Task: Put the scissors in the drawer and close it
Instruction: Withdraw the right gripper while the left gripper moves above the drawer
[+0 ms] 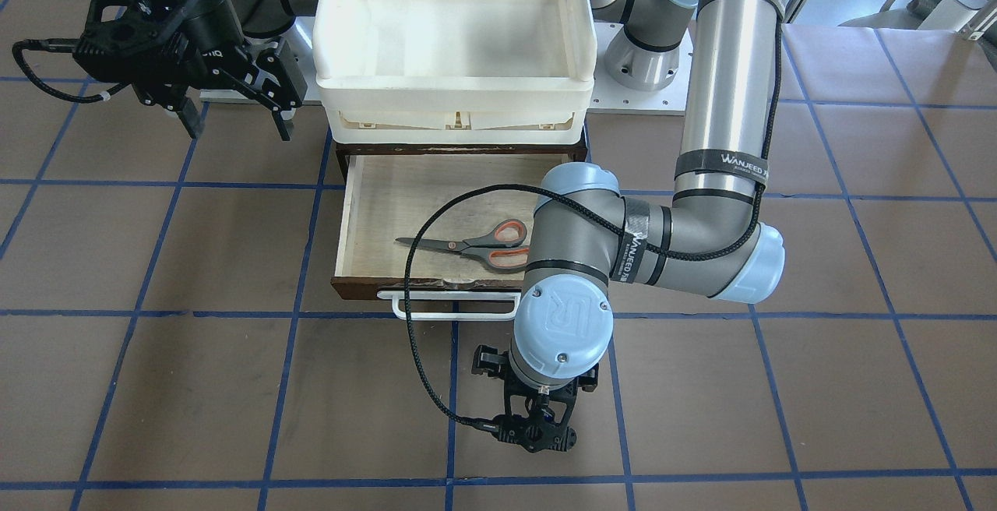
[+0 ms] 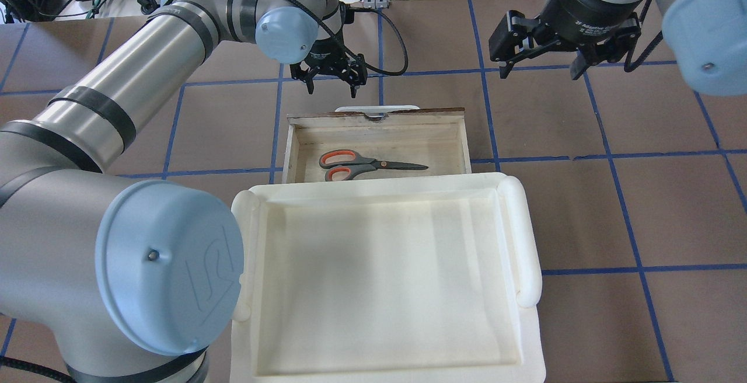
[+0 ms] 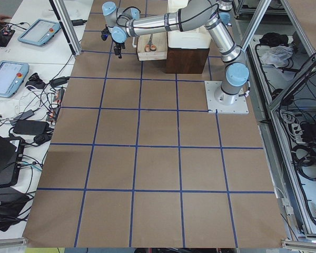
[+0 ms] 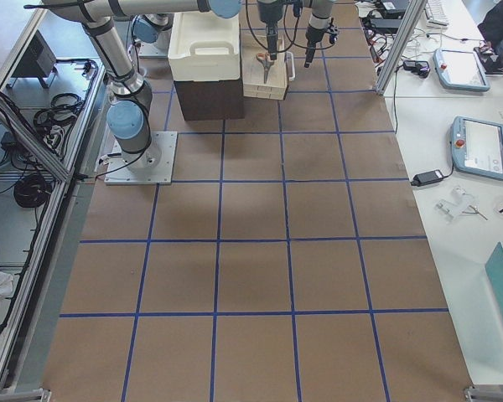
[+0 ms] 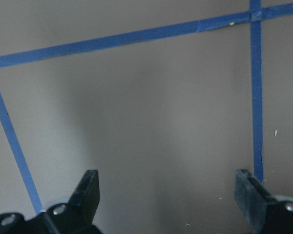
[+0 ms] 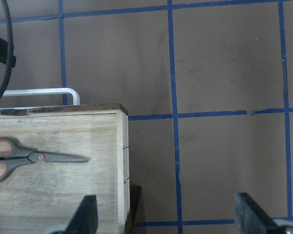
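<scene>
On my screens the left pincer (image 2: 331,86) hangs over the brown counter (image 2: 554,196), fingers pointing down and spread wide, with nothing between them. Its wrist camera shows only bare counter and blue tape lines (image 5: 127,39) between the two fingers (image 5: 88,194). Just on the robot's side of this pincer is the white bar handle (image 2: 376,107) on the drawer's dark front; I see a gap between pincer and handle.

The drawer (image 2: 297,143) is pulled open, its pale plywood floor showing. The scissors (image 2: 367,164) lie flat inside it, closer to the robot than the left pincer is. Their orange-lined loops are on that pincer's side, and the closed blades point across toward the right pincer. They lie nearer the drawer's handle than its back, away from the white tray (image 2: 525,237) that sits on top of the cabinet.

Further right, the right pincer (image 2: 540,68) hovers above the counter, off the drawer's right side and well apart from the left pincer. It is also released and empty. In its wrist view the drawer's corner, one end of the handle and the scissors lie to its left, and taped counter fills the rest.
</scene>
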`<move>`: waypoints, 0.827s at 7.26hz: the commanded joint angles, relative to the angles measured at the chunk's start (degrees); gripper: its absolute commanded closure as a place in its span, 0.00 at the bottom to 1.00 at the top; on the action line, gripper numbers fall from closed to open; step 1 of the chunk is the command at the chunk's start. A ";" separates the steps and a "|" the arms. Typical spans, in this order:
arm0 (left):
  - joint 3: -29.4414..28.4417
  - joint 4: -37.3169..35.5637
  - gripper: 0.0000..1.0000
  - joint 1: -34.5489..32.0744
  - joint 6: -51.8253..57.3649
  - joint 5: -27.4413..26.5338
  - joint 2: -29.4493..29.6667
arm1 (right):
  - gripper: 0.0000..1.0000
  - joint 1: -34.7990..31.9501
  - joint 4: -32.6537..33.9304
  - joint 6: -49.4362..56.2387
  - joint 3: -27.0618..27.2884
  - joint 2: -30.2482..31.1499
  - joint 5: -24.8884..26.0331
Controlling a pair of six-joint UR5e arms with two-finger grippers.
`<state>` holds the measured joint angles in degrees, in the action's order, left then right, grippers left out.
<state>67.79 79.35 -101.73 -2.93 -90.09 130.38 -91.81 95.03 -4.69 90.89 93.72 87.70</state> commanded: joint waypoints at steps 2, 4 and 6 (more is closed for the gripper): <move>0.14 3.44 0.00 -0.22 -0.05 0.09 -0.66 | 0.00 0.06 -1.08 0.20 0.43 0.41 0.02; 0.23 5.36 0.00 -0.14 -0.05 0.35 -1.35 | 0.00 0.06 -0.99 0.55 0.43 0.33 0.10; 0.32 6.77 0.00 -0.22 -0.14 0.88 -2.06 | 0.00 0.06 -0.99 0.56 0.51 0.32 0.19</move>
<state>68.08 85.17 -101.90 -3.05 -89.45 128.74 -91.76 94.04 -4.16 91.34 94.06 87.81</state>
